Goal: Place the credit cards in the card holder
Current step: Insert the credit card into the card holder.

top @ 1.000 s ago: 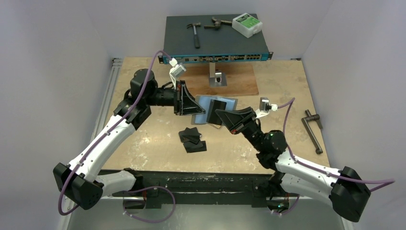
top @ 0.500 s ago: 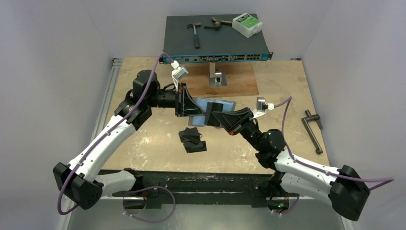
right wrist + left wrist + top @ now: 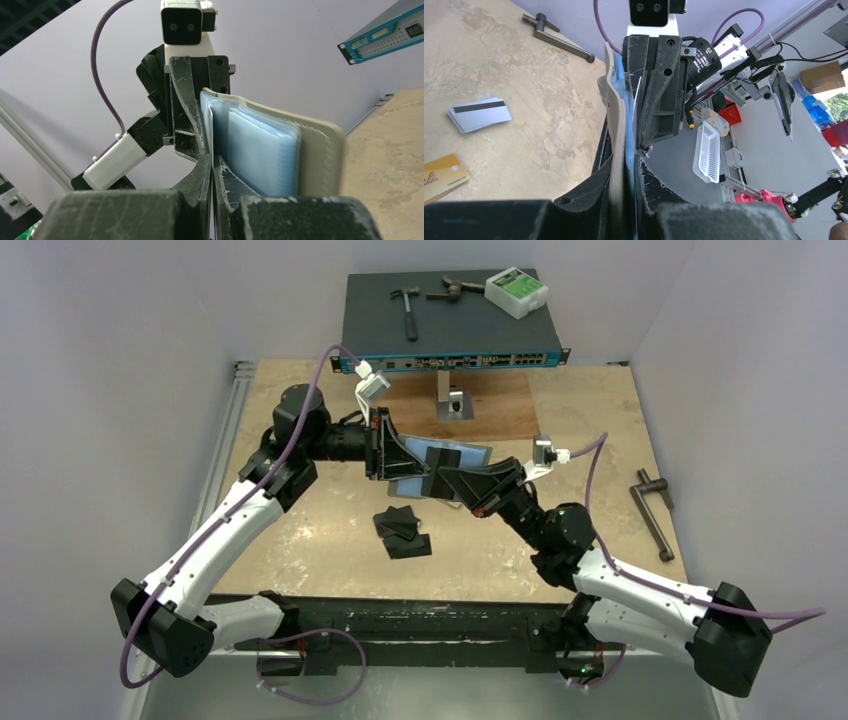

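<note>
Card (image 3: 446, 458) pinched in my right claw (image 3: 441, 476) is sliding deeper into the holder (image 3: 474, 453). My left claw (image 3: 408, 464) is clamping that holder.

The card holder (image 3: 462, 452) is held above the middle of the table (image 3: 600, 440), clamped by the left gripper (image 3: 422, 470) on its left. A credit card (image 3: 212, 135) is held against its inside by the right gripper (image 3: 440, 480), on its right. A pile of loose cards is laid before them, and a network switch (image 3: 450, 325) is set behind, with a hammer (image 3: 408, 308) on it.

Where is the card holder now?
In the top view the card holder hangs above the middle of the table, clamped in the left tool; the right tool holds a card against it.
</note>
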Controlling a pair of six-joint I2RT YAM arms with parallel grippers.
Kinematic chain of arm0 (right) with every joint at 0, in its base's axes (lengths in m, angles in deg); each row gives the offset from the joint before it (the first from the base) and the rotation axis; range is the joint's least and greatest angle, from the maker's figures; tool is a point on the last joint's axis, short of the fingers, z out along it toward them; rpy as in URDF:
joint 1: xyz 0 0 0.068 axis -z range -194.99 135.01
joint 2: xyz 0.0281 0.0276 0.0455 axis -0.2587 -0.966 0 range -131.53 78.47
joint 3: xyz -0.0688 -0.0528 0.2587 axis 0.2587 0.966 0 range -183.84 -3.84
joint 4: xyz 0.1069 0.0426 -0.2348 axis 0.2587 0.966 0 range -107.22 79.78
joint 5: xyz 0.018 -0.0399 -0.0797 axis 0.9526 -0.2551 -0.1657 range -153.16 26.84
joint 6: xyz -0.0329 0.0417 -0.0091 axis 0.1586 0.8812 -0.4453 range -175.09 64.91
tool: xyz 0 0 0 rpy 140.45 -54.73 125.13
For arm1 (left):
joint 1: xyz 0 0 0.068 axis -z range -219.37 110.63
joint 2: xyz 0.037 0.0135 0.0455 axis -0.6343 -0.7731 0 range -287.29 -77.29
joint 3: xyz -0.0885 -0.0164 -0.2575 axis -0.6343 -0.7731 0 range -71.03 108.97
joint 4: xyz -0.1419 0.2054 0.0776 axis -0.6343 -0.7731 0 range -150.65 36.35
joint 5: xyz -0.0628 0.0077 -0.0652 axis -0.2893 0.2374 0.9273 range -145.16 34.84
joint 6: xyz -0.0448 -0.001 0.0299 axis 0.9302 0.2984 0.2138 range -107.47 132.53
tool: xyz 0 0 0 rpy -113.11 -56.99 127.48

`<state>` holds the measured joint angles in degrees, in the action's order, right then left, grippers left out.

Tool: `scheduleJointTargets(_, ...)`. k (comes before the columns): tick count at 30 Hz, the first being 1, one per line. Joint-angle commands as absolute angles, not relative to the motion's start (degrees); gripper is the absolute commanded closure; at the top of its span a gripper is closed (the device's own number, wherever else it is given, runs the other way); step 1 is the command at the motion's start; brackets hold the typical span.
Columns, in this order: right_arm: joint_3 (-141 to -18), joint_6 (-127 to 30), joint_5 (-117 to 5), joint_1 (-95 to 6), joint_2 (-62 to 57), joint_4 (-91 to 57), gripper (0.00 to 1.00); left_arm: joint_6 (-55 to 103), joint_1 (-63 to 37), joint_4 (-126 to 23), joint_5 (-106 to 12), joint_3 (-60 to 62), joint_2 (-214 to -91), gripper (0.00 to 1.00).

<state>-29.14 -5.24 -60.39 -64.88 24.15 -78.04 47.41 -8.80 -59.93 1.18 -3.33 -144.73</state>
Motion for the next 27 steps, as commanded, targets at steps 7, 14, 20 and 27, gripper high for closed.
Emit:
scheduleJointTargets(7, -35.00, -7.37, -58.93, -65.71, 22.44, -69.93, 0.95, 49.80, -7.15, -54.77, 5.42, -3.53, -144.44, 1.00)
scheduleJointTargets(14, -37.18, -11.32, -65.79, -65.71, 30.39, -49.26, 0.54, 49.79, -7.96, -56.02, 4.26, -3.62, -144.01, 1.00)
scheduleJointTargets(20, -38.92, -12.42, -69.71, -65.71, 34.42, -35.74, 0.47, 50.17, -9.01, -56.98, 3.16, -3.93, -144.17, 1.00)
scheduleJointTargets(27, -41.08, -14.05, -69.58, -65.71, 33.42, -32.37, 0.46, 49.76, -9.45, -58.07, 2.61, -3.94, -143.95, 1.00)
